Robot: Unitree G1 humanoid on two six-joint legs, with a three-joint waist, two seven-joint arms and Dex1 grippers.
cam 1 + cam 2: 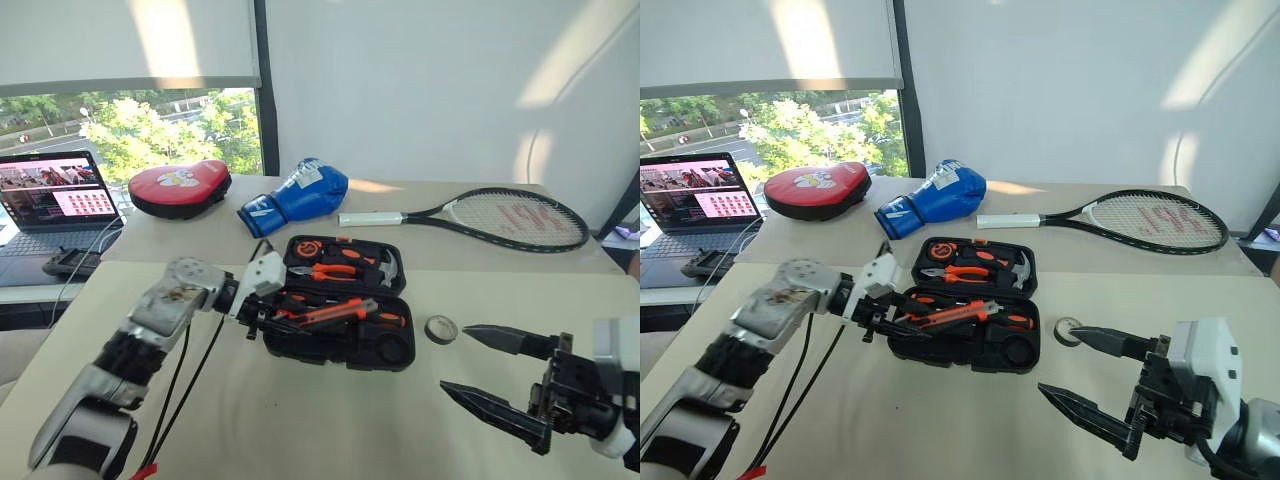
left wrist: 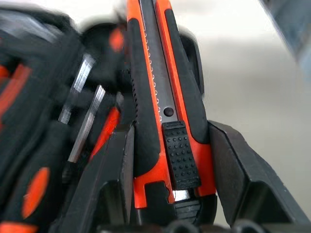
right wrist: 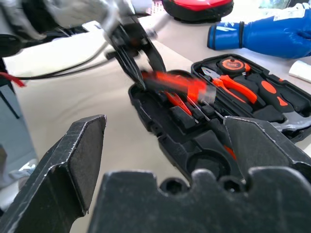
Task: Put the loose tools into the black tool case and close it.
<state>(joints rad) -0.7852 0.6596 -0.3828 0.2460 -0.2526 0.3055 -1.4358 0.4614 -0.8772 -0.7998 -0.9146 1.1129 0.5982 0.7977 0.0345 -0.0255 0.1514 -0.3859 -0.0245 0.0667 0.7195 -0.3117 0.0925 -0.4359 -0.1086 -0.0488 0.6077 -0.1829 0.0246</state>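
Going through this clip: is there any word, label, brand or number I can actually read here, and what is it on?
None can be read with certainty.
Blue boxing glove: white label patches, print too small.
Tennis racket: red marking on the strings, not legible.
Red pad: white graphic, no readable text.
Laptop: screen content too small.
Utility knife held in the left pincer: no print visible.

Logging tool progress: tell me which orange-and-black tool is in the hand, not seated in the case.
The utility knife, clamped in the left hand above the black tool case; the pliers and screwdrivers lie in slots.
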